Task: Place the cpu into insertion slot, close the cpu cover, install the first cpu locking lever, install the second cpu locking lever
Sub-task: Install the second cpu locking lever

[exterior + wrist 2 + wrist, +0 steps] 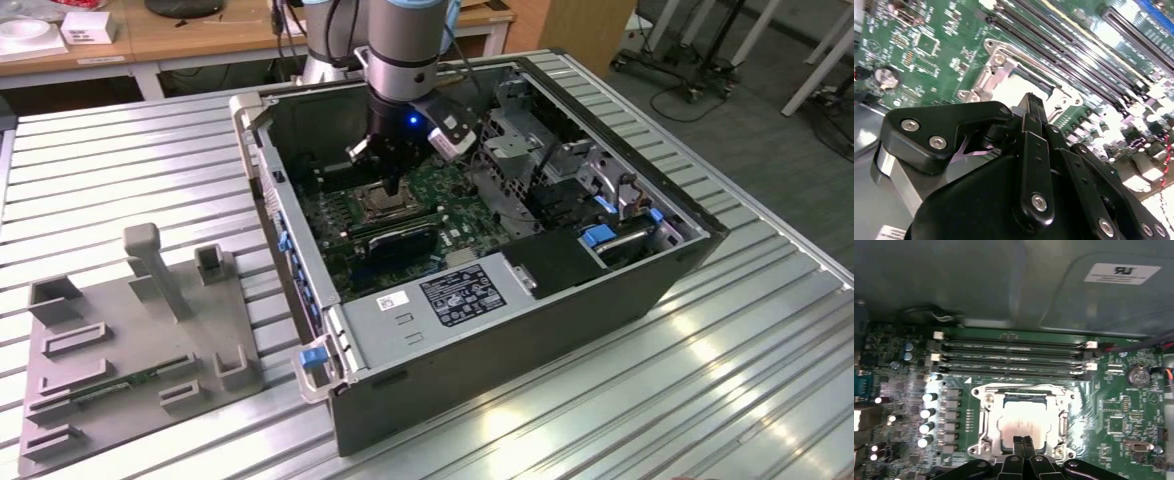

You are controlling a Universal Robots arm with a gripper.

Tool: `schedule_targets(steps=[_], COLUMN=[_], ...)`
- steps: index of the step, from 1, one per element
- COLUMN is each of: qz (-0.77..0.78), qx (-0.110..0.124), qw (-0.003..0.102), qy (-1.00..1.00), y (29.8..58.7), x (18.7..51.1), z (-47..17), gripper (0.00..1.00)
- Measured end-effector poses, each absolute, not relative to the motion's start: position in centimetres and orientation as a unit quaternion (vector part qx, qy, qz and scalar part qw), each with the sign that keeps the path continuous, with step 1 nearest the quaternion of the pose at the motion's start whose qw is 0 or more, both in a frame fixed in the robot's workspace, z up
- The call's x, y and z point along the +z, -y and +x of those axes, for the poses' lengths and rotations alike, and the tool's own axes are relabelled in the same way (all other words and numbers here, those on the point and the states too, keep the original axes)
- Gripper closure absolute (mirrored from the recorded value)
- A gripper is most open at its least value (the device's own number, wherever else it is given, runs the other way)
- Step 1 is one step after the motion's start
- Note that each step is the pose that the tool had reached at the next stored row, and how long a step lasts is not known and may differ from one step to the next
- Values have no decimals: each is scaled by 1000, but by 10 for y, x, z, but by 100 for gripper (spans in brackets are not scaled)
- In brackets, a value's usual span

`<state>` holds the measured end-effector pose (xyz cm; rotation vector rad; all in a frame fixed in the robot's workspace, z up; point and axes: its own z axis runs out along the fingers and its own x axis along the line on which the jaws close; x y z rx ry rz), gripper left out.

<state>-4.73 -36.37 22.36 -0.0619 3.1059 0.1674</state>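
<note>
The arm reaches straight down into the open computer case (467, 330), which lies on its side on the slatted metal surface (747, 380) so the green motherboard (1114, 405) faces upward and can be worked from above. The gripper (1023, 441) hangs just over the insertion slot (985, 416), its two black fingers (1018, 447) pressed together to a narrow tip, holding nothing. That closed tip suits pushing on small metal parts rather than carrying.

In the first wrist view the cpu (1024, 420) already sits inside the socket, its pale metal face showing through the window of the cpu cover (1066, 405), which lies flat around it. Whether either locking lever is latched cannot be told. A grey parts fixture (134, 340) rests on the surface at the exterior view's left, well apart from the case.
</note>
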Motion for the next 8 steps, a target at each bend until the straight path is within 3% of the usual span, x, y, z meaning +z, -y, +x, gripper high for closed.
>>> schedule_targets(steps=[8], qz=[-20], qx=[54], qw=[15], qy=[-998], y=[360], x=[224], z=[-45], gripper=[90])
